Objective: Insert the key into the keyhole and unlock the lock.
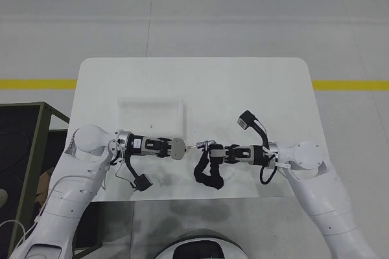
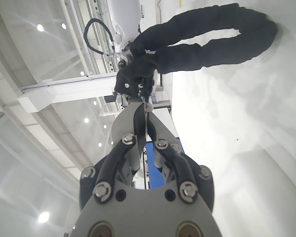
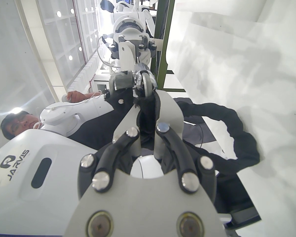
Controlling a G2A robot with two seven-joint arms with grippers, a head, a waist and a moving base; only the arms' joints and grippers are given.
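The left pincer (image 2: pixel 145 117) is clamping shut on the key (image 2: pixel 146 129), which is showing edge-on as a thin metal blade between the two fingers and is sticking out past their tips. The blade's tip is reaching the near end of the lock (image 2: pixel 132 78), a body wrapped in black fabric. Whether the tip is sitting inside the keyhole cannot be told.

The right pincer (image 3: pixel 149 104) is gripping that lock from the opposite side, its fingers pressing closed on the black wrapping. A shiny metal part (image 3: pixel 144 82) is poking out just beyond their tips.

A thick black fabric-covered loop (image 1: pixel 207 175) is hanging from the lock and drooping toward the tabletop (image 1: pixel 259 90). It cannot be told whether its lower bend is touching the surface.

In the top view the two arms are stretching in from either side, the left one carrying the key and the right one carrying the lock. The pincers are meeting tip to tip above the near half of the tabletop, roughly midway across it.

Farther back on the tabletop, behind the left pincer, a shallow white tray (image 1: pixel 152 115) is lying flat, well apart from the lock.

Off the tabletop on the robot's left, a dark cabinet (image 1: pixel 13 149) with a green frame is standing just beside the edge. A yellow line (image 1: pixel 26 84) is running across the grey floor to the left and right of the table.
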